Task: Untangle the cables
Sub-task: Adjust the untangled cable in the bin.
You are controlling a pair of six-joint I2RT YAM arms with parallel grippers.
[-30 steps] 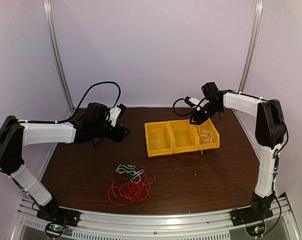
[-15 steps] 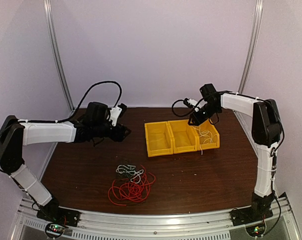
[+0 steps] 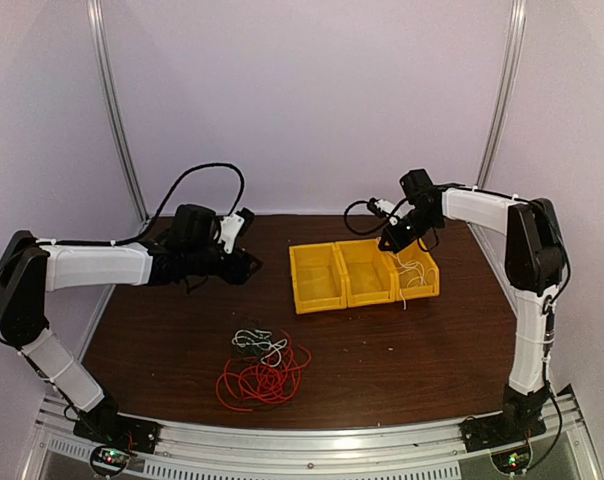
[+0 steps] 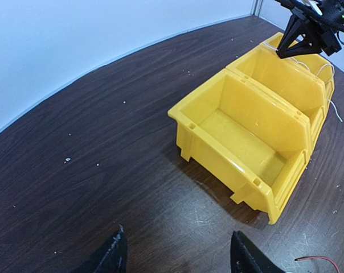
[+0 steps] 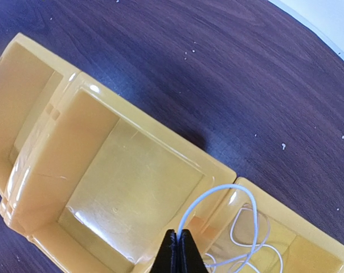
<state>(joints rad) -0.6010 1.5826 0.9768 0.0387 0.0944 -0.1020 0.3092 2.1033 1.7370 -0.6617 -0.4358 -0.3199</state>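
Note:
A red cable (image 3: 265, 381) lies in loose loops on the table near the front, with a pale loop (image 3: 254, 337) and a dark strand across its top. Another white cable (image 5: 229, 185) lies coiled in the right-hand yellow bin (image 3: 425, 283). One loop of it rises to my right gripper (image 5: 178, 234), which is shut on it above the wall between the middle and right bins. In the top view that right gripper (image 3: 390, 240) hangs over the bins' back edge. My left gripper (image 4: 177, 233) is open and empty above bare table, left of the bins.
Three yellow bins (image 3: 315, 299) stand side by side at the back right; the left and middle ones (image 4: 240, 142) hold nothing. A bit of red cable (image 4: 317, 260) shows at the lower right of the left wrist view. Metal frame posts rise at the back corners.
The right gripper's jaws have come together on the white cable's loop above the bins, and that arm has shifted slightly. The left arm and the pile on the table have stayed put.

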